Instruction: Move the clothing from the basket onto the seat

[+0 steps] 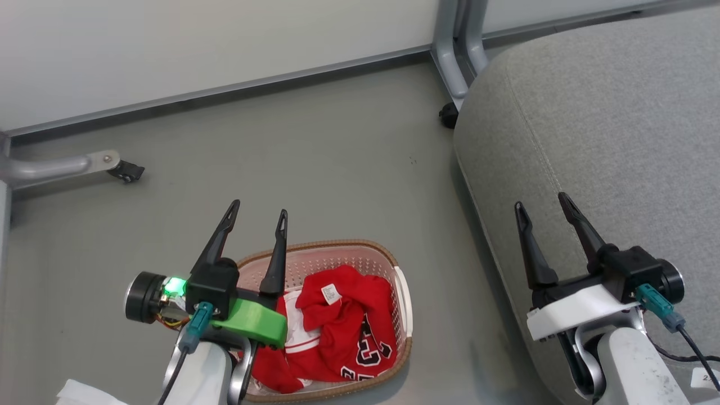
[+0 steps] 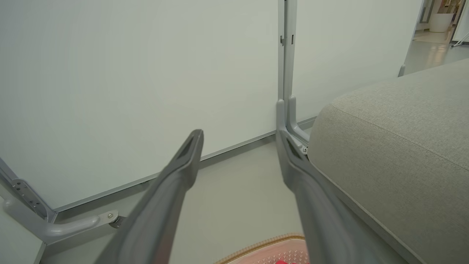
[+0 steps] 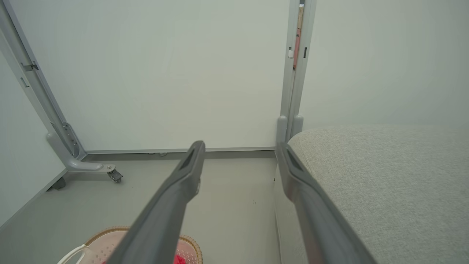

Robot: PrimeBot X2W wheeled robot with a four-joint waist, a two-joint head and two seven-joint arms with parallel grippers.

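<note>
The red clothing (image 1: 343,332) lies bunched in the cream basket (image 1: 403,306) on the grey floor, a jersey with black-and-white numerals and a white tag on top, a white-striped piece under it. My left gripper (image 1: 257,216) hovers open over the basket's left rim, nothing between its fingers (image 2: 176,176). The basket's rim (image 2: 271,244) peeks in at the bottom of the left wrist view. My right gripper (image 1: 541,203) is open and empty above the near left edge of the light-grey seat (image 1: 607,129), which stands to the right of the basket (image 3: 110,242).
White partition panels with grey frames close off the far side. Their castor feet rest on the floor at the left (image 1: 126,170) and by the seat's far corner (image 1: 448,115). Bare grey floor (image 1: 315,169) stretches between basket and wall.
</note>
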